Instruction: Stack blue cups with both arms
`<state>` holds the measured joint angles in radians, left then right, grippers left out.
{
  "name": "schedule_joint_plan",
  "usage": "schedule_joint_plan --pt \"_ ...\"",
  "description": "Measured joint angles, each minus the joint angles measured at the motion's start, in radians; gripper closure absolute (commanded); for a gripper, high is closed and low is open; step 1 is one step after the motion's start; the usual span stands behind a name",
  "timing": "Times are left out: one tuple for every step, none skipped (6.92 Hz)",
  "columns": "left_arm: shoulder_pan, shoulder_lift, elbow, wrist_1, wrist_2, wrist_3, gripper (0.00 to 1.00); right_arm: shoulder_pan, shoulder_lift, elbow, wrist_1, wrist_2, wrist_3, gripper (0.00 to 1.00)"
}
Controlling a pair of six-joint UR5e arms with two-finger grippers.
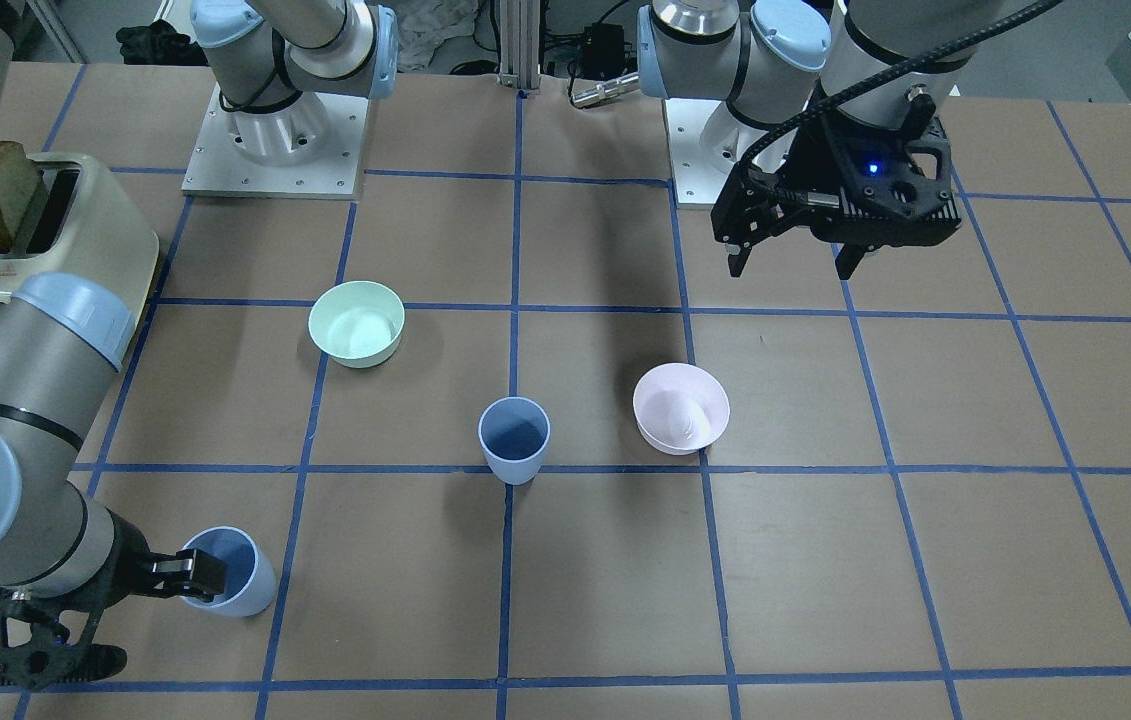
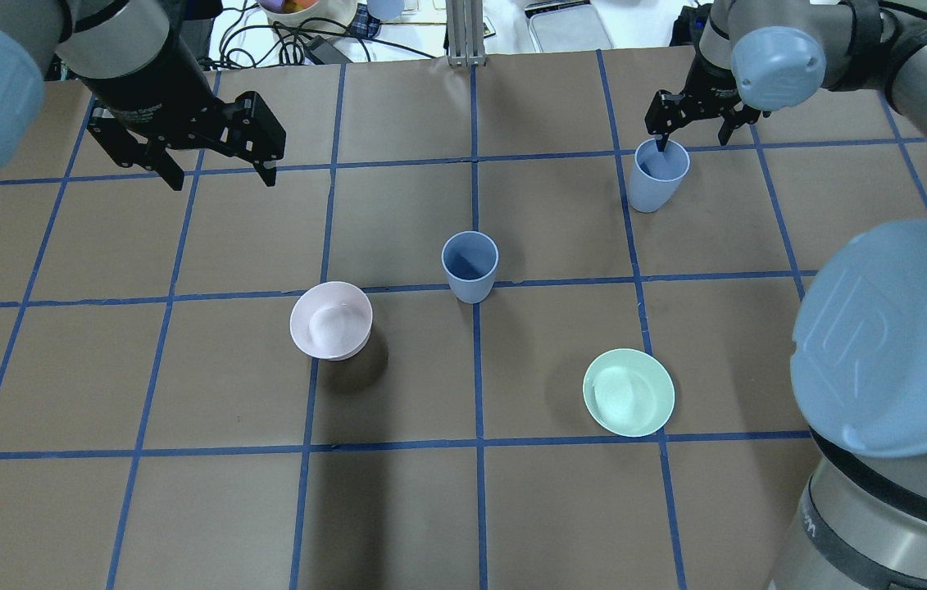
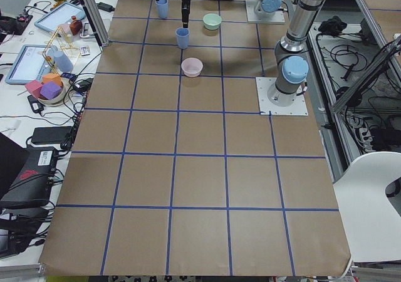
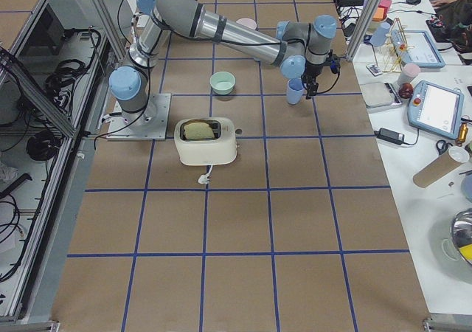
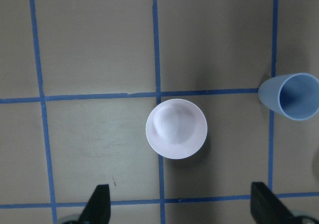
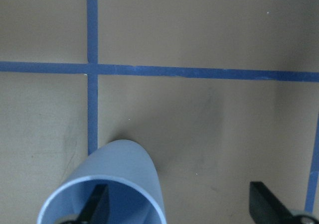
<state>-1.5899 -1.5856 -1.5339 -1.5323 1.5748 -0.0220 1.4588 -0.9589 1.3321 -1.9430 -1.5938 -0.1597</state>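
Two alike, matte pale blue, tapered: centre cup (image 2: 470, 266); upper-right cup (image 2: 657, 176), rim partly behind right gripper (image 2: 694, 141), jaws apart; left gripper (image 2: 223, 182) likewise.

The overhead view looks forward and down from behind the robot onto the brown paper-covered bench (image 2: 184, 508). The front-facing view looks steeply down from the opposite side, so both share, mirrored, the round pale pink plastic bowl (image 2: 331, 319), the round mint-green plastic bowl (image 2: 628, 392) and the central periwinkle-blue plastic tumbler (image 2: 470, 264). The two side views look along the bench from its ends, far off; the left wrist camera looks straight down from high on the pink bowl and central tumbler, while the right wrist camera sits close over the second periwinkle-blue plastic tumbler (image 6: 119, 164).
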Motion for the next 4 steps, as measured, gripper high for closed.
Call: schedule_joint_plan --pt "0.0 0.006 -0.019 0.039 0.002 -0.007 0.0 0.0 -0.001 0.01 0.002 0.0 -0.007 0.11" --pt "0.003 0.007 -0.026 0.066 0.002 -0.007 0.0 0.0 0.001 0.016 0.002 0.0 -0.013 0.51" --pt "0.007 0.007 -0.023 0.073 0.0 -0.003 0.0 0.0 0.003 0.018 0.004 0.0 -0.015 0.94" --pt "0.012 0.004 -0.018 0.07 0.0 0.004 0.0 0.0 0.004 0.018 0.014 0.005 -0.016 1.0"
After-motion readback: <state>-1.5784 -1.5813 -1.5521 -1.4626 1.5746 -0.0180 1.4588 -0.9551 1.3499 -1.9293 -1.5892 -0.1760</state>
